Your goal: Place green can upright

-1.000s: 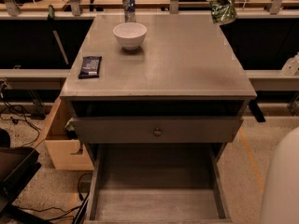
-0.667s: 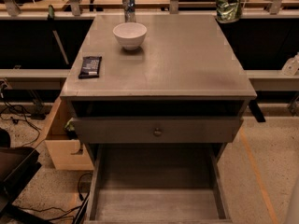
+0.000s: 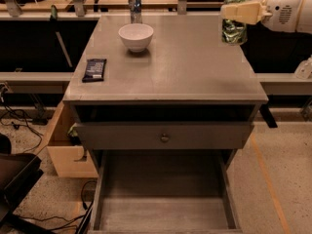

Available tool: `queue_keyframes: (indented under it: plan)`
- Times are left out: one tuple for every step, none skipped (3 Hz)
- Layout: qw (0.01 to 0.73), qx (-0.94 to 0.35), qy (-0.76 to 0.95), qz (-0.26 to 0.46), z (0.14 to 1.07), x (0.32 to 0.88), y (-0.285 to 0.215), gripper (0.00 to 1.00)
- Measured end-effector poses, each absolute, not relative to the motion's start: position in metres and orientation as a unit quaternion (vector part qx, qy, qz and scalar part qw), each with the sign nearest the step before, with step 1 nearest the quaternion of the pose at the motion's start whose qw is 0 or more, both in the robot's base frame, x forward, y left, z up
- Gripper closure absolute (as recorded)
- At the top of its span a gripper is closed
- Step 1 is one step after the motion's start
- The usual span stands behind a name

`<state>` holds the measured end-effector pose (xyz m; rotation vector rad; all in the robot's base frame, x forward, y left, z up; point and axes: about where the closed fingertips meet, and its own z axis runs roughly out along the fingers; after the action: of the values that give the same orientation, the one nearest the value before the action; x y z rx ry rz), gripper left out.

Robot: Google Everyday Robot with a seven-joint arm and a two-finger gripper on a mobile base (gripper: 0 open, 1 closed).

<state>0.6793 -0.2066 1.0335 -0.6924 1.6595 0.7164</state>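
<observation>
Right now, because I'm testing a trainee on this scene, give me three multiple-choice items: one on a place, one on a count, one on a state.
1. Where is the green can relative to the table top?
A near left edge
B dead centre
C far right corner, held in the gripper

2. Besides that can, how many things are on the table top?
A one
B three
C five

3. The bottom drawer is:
A pulled open
B shut
C missing

Key:
1 C: the gripper is shut on the can at that corner.
2 B: there is a white bowl, a slim silver can and a dark packet.
3 A: the drawer's bare floor shows in front of the cabinet.
</observation>
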Motion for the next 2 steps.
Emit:
queue_keyframes:
  plan:
    - [0.575, -0.272, 0.708, 0.308, 1.012, 0.675, -0.206, 1.00]
    - [0.576, -0.253, 0.713, 0.308, 0.997, 0.678, -0.202, 1.00]
